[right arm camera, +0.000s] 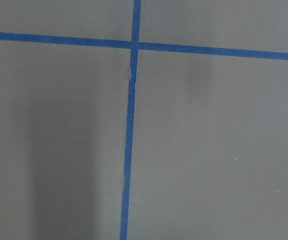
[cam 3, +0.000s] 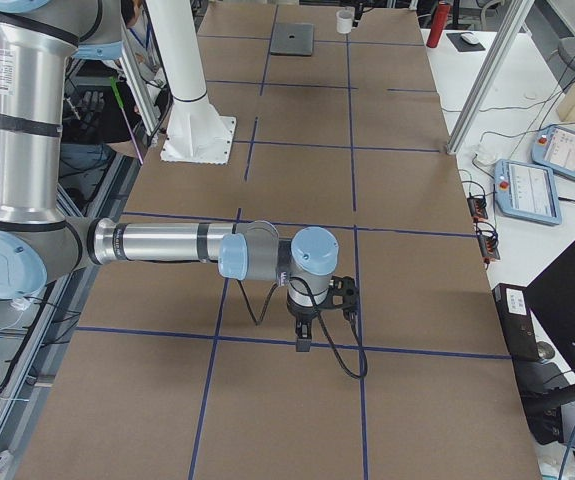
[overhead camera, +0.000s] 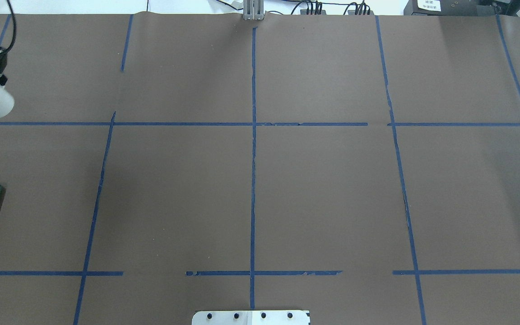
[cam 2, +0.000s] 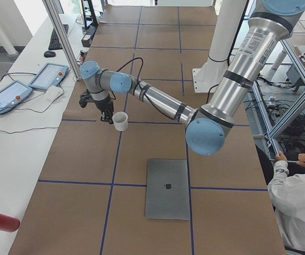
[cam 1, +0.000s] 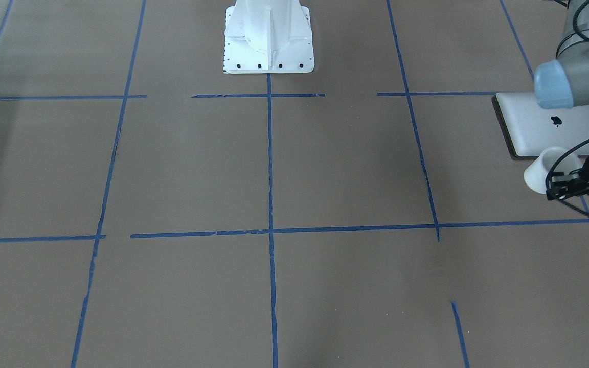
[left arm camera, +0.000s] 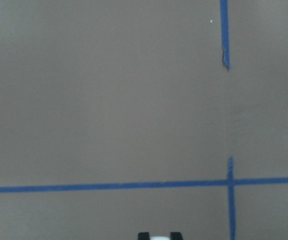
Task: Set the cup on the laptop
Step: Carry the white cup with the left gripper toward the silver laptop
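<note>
– At the robot's left end of the surface [cam 1: 325, 168], what is the state of the left pincer [cam 1: 560, 185]?
– Closed on the cup [cam 1: 542, 171]. The wrist view shows a white sliver between two black fingertips. The cup is smooth white plastic, tapered, and upright with its mouth up. It is raised off the surface.
– Where is the laptop [cam 2: 167, 188]?
– Flat on the matte brown paper, lid shut. It is a thin silver-grey slab with rounded corners and a dark logo at centre. The cup is apart from it, not on it.
– And the right pincer [cam 3: 302, 340]?
– It points down over a crossing of blue tape lines. I cannot tell how far its jaws are spread.
</note>
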